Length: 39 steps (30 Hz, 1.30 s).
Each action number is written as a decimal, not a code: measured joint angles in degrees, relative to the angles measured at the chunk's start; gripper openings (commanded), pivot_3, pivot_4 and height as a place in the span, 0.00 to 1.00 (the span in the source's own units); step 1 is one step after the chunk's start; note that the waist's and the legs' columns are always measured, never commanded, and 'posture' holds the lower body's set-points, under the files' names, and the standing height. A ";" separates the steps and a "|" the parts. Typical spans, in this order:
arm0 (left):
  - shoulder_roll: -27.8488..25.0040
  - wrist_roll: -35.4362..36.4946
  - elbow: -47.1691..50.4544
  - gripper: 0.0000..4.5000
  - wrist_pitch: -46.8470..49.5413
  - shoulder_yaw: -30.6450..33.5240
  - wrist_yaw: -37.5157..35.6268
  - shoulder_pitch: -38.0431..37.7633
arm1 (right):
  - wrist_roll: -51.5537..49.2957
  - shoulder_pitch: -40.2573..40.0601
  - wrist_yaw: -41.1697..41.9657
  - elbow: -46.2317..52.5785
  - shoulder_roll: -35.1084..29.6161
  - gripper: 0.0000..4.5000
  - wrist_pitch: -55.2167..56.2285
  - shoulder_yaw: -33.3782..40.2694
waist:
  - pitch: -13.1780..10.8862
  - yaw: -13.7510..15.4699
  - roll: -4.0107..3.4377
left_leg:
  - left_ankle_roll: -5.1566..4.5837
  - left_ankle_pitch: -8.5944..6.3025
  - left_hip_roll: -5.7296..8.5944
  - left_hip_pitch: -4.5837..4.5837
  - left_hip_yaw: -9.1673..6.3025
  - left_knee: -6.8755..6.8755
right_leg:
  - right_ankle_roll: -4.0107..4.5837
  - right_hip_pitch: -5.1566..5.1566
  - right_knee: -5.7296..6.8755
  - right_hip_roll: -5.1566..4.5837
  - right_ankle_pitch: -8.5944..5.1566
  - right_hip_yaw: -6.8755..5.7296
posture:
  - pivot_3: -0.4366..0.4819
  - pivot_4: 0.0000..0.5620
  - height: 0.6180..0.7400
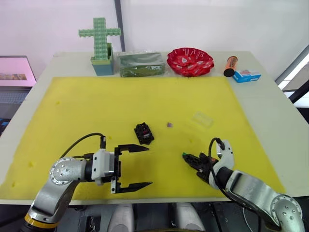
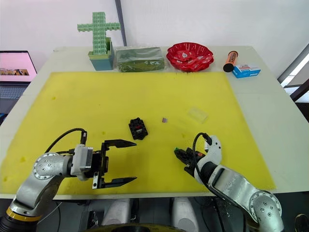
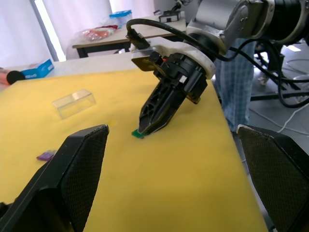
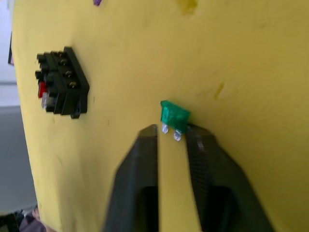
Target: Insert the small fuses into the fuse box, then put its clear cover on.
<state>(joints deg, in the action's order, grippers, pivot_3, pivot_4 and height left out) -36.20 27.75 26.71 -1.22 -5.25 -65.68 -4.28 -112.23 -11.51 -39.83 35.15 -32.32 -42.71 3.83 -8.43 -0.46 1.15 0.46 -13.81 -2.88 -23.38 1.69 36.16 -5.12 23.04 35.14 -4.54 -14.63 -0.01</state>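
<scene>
The black fuse box [image 1: 144, 133] lies mid-mat; the right wrist view shows a red and a grey fuse seated at one end of the fuse box [image 4: 63, 82]. A purplish fuse [image 1: 169, 124] lies loose to its right, and the clear cover [image 1: 202, 119] rests further right. My right gripper [image 4: 171, 133] is low over the mat near the front, slightly open at the green fuse [image 4: 173, 114], whose metal prongs sit between the fingertips. My left gripper [image 1: 148, 166] hovers wide open in front of the box, holding nothing.
Everything sits on a yellow mat [image 1: 87, 106]. Along the table's back stand a green brick cross [image 1: 100, 41], a clear-wrapped green package [image 1: 141, 64], a red bowl [image 1: 190, 61], an orange tube [image 1: 230, 65] and a blue box [image 1: 246, 76]. A screen [image 1: 14, 72] is off the left edge.
</scene>
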 measured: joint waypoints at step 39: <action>0.68 -0.78 -1.73 1.00 -0.73 -1.28 -0.53 1.93 | 33.78 37.17 72.25 -35.76 -19.92 0.13 -46.67 -4.66 | 0.02 1.18 -0.08 | -0.01 -0.01 0.11 -0.10 0.15 0.05 | -0.04 0.13 -0.04 0.05 0.01 -0.01 | 0.48 0.27 1.00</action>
<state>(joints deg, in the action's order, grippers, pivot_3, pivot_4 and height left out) -35.52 26.97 24.98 -1.95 -6.52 -66.21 -2.35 -78.46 25.66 32.42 -0.61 -52.24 -89.38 -0.83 -8.41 0.72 1.07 0.45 -13.82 -2.77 -23.48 1.84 36.21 -5.17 23.17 35.10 -4.49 -14.62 -0.02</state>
